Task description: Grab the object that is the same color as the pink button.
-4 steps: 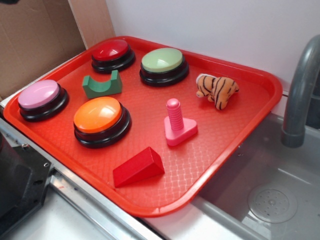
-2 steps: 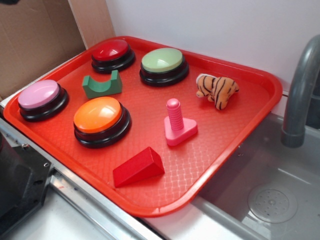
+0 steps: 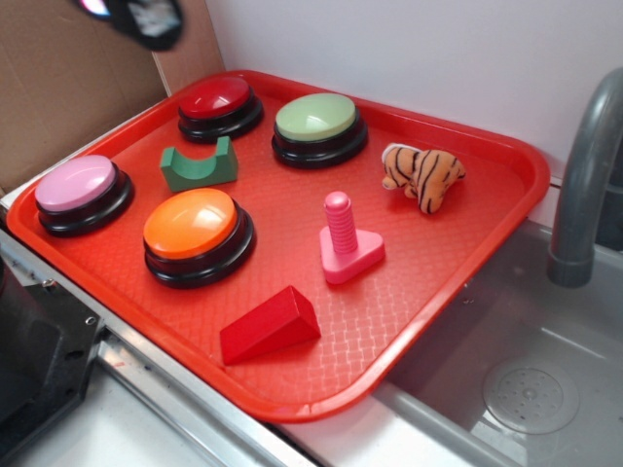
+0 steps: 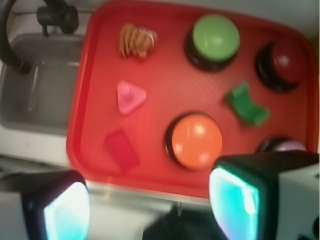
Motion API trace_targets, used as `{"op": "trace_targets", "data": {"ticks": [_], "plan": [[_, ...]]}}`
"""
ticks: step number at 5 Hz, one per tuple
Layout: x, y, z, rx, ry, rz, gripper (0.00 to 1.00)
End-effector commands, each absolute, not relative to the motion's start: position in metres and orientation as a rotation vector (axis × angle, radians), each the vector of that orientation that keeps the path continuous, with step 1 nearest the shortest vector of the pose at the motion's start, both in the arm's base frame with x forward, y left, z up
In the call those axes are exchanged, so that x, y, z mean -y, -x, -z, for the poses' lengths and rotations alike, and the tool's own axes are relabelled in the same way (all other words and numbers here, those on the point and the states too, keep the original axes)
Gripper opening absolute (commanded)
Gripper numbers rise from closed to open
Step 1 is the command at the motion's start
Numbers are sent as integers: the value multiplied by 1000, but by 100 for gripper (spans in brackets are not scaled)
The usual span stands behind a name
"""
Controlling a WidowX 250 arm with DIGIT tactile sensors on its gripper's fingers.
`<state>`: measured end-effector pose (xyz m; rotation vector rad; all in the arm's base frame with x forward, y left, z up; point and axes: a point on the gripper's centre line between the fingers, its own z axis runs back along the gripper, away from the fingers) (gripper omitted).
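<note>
The pink object (image 3: 347,240), a ribbed upright peg on a flat base, stands on the red tray (image 3: 458,233) right of centre; from above it shows as a pink triangle (image 4: 130,96). The pink button (image 3: 76,185) sits at the tray's left edge, and only its top edge (image 4: 288,145) peeks out behind a finger in the wrist view. My gripper (image 4: 150,207) hangs high over the tray's near edge, open, with nothing between its fingers. In the exterior view only a blurred dark part of the gripper (image 3: 146,17) shows at the top left.
Also on the tray: an orange button (image 3: 192,227), a red button (image 3: 216,98), a green button (image 3: 316,118), a green arch block (image 3: 199,165), a red wedge (image 3: 270,325) and a toy tiger (image 3: 422,173). A sink (image 3: 526,389) with a grey faucet (image 3: 584,175) lies to the right.
The gripper has come into the exterior view at the top left; before it was out of sight. Nothing on the tray has moved.
</note>
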<state>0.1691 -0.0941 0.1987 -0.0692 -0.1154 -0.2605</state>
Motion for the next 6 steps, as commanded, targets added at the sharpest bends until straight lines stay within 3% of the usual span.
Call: {"op": "trace_targets", "data": {"ticks": [1,2,3,6], "plan": [[140,-191,-121,67,28,430,100],[131,-208,-100,59,-6,395,100],[125,-216,-100,47,-61,374,100],[134,-230,-47,-37,-37,429,100]]}}
